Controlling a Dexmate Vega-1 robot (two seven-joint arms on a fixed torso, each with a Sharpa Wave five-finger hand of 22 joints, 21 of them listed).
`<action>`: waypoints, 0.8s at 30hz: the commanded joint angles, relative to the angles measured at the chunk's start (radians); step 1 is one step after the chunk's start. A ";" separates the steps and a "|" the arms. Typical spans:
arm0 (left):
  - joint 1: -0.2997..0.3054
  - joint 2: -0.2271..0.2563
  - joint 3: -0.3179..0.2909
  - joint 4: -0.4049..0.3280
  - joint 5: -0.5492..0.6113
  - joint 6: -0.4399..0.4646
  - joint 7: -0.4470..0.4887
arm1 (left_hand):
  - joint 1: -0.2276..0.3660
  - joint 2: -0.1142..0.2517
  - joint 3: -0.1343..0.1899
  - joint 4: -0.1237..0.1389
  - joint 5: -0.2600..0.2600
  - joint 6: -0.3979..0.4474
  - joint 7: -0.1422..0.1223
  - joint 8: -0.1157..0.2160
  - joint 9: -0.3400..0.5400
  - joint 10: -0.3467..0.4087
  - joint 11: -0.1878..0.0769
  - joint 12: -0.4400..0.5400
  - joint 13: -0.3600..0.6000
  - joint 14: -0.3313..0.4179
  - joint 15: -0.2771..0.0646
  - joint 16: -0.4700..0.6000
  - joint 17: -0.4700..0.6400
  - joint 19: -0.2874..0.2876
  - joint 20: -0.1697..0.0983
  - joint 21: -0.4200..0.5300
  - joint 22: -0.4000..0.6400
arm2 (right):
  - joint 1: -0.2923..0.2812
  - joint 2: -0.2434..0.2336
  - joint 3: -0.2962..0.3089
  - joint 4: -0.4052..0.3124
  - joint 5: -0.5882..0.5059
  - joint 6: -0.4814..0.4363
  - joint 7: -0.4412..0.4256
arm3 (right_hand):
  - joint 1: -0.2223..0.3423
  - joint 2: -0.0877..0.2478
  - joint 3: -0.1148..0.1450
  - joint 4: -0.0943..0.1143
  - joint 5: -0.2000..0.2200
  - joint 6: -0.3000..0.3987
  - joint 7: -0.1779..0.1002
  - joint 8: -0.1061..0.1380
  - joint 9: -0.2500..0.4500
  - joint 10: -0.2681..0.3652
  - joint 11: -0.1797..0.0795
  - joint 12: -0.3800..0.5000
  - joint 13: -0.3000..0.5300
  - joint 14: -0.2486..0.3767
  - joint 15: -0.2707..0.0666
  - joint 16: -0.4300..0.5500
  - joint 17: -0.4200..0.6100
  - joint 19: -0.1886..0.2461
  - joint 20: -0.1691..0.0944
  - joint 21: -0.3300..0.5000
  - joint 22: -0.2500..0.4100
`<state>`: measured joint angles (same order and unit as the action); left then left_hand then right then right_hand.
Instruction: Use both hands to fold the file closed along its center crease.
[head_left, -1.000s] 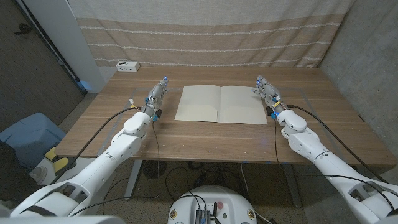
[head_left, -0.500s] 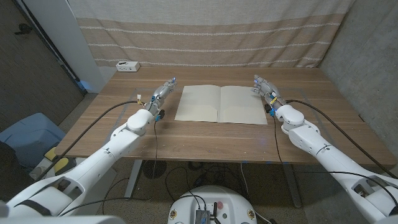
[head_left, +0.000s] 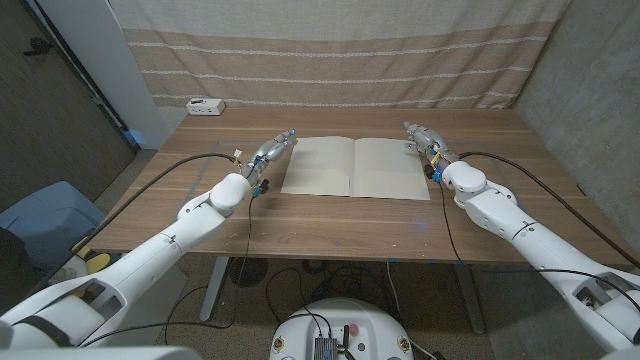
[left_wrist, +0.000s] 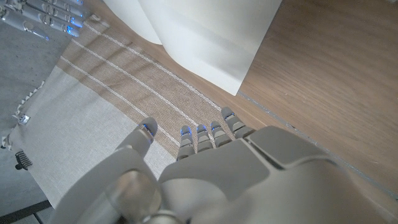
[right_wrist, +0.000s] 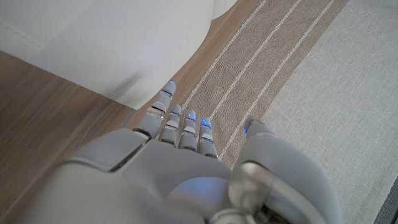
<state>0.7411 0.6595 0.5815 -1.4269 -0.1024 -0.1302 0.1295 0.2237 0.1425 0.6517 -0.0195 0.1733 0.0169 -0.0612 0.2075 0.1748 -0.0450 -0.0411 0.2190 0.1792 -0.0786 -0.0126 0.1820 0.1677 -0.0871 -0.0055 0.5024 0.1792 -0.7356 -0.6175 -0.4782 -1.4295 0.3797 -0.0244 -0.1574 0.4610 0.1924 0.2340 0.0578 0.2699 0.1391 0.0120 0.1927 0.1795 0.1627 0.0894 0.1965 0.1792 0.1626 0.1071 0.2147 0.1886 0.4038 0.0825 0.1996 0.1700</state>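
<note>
A cream file (head_left: 355, 167) lies open and flat on the wooden table (head_left: 330, 215), its centre crease running away from me. My left hand (head_left: 272, 152) is just off the file's far left corner, fingers stretched out and holding nothing. My right hand (head_left: 422, 138) reaches along the far right corner, also with straight fingers and nothing in it. In the left wrist view my left hand (left_wrist: 205, 168) points past the file's corner (left_wrist: 205, 31), not touching it; the right hand's fingers (left_wrist: 43, 12) show beyond. In the right wrist view my right hand (right_wrist: 180, 162) has its fingertips beside the file's edge (right_wrist: 118, 43).
A small white box (head_left: 205, 105) sits at the table's far left corner. A striped curtain (head_left: 330, 60) hangs close behind the table's far edge. A blue bin (head_left: 45, 215) stands on the floor to the left.
My left hand has moved inward, from well left of the file to its far left corner. My right hand has crept slightly farther along the right corner. The file has not moved.
</note>
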 joint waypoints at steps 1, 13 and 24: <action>-0.014 0.049 0.052 -0.077 0.163 0.077 -0.007 | 0.012 0.003 0.002 -0.008 -0.001 0.012 -0.002 -0.003 0.003 0.006 0.001 0.000 0.005 0.001 -0.006 0.004 0.000 0.002 -0.004 -0.002 0.004 | 0.030 -0.037 -0.033 -0.051 -0.070 -0.123 -0.032 | 0.015 0.001 0.015 -0.001 -0.005 0.010 -0.004 0.002 0.001 0.012 0.000 0.003 0.004 0.011 -0.003 -0.001 0.002 0.005 0.006 0.000 0.005; -0.014 0.095 0.096 -0.178 0.315 0.181 -0.033 | 0.024 0.011 -0.004 -0.022 -0.002 0.072 0.001 0.007 0.005 0.043 0.001 0.007 0.005 0.028 -0.016 0.009 0.000 0.011 0.006 -0.006 0.005 | 0.072 -0.049 -0.072 -0.064 -0.128 -0.255 -0.043 | 0.038 0.000 0.042 -0.014 -0.014 0.023 0.007 0.004 0.001 0.022 -0.008 0.003 0.004 0.019 -0.012 -0.002 0.000 0.008 0.002 0.001 0.004; 0.003 0.120 0.110 -0.237 0.401 0.247 -0.042 | 0.035 0.010 -0.008 -0.039 -0.001 0.184 0.017 0.016 0.006 0.165 0.003 0.033 0.007 0.122 -0.022 0.018 0.000 0.035 0.038 -0.012 0.006 | 0.120 -0.039 -0.118 -0.059 -0.185 -0.398 -0.067 | 0.086 -0.011 0.081 -0.050 -0.030 0.036 0.004 0.004 0.001 0.029 -0.013 -0.001 0.004 0.017 -0.026 -0.012 -0.004 0.005 -0.009 -0.001 0.004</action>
<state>0.7325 0.7520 0.6720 -1.6036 0.1831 0.0342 0.1026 0.2459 0.1543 0.6442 -0.0518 0.1733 0.1768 -0.0452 0.2165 0.1796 0.0958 -0.0382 0.2443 0.1842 0.0232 -0.0328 0.1964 0.1678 -0.0565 0.0251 0.4915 0.1790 -0.6677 -0.6618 -0.5476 -1.4886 0.2486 -0.2908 -0.2037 0.5279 0.1836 0.3026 0.0137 0.2437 0.1664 0.0139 0.1927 0.1794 0.1860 0.0768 0.1965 0.1791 0.1804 0.0891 0.2066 0.1859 0.4062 0.0800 0.1998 0.1700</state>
